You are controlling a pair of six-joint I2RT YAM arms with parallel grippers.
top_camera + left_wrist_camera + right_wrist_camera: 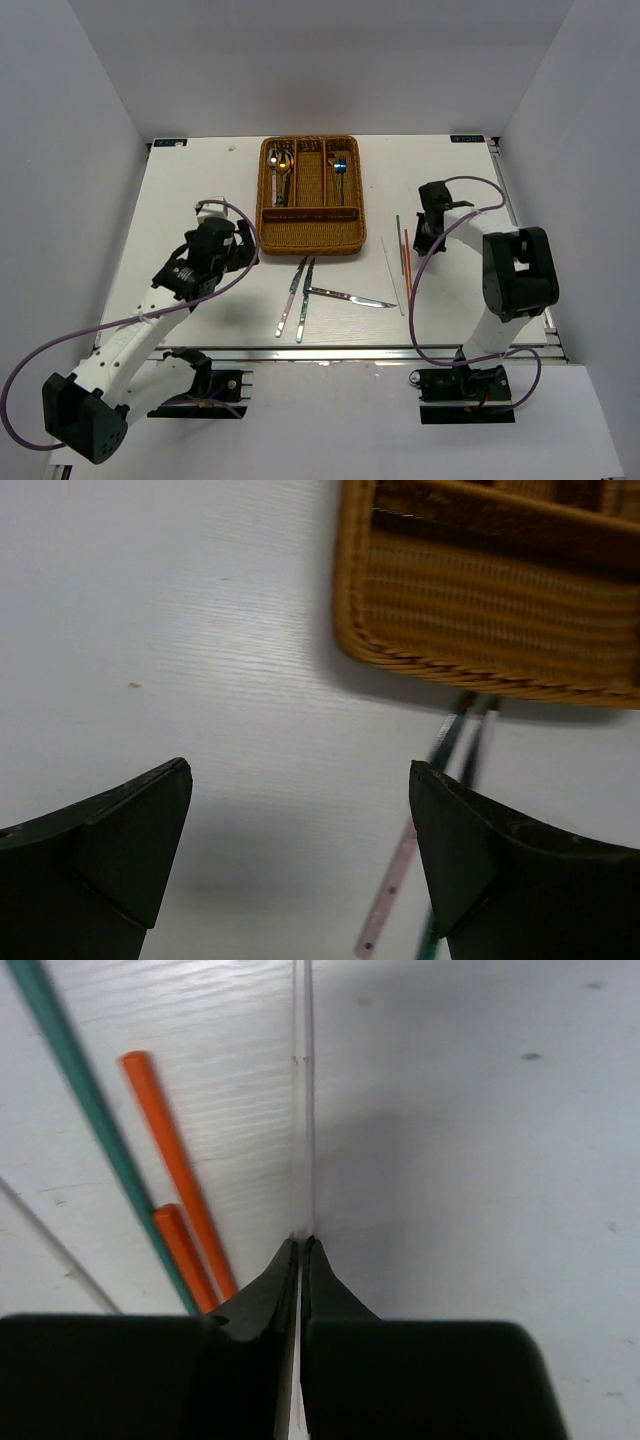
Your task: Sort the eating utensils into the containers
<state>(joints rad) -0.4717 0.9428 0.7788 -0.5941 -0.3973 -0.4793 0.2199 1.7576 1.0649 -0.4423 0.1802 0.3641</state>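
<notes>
Across the white table (200, 180), open surface on the left side. At upper centre, a brown woven wicker rectangular tray (310, 235), well apart from both side edges; in its left long slot gold- and silver-bowled spoons (283, 165), in its right long slot a small blue-and-gold fork (338, 165). Just off the tray's lower left corner, the left gripper (300, 770), fingers spread wide, grasping nothing. Below the tray, three slim cutlery pieces (305, 295) with coloured handles. At centre right, the right gripper (302, 1245), pinched shut on a thin pale chopstick (303, 1110); beside it, orange-red chopsticks (180, 1175) and a green chopstick (80, 1080).
</notes>
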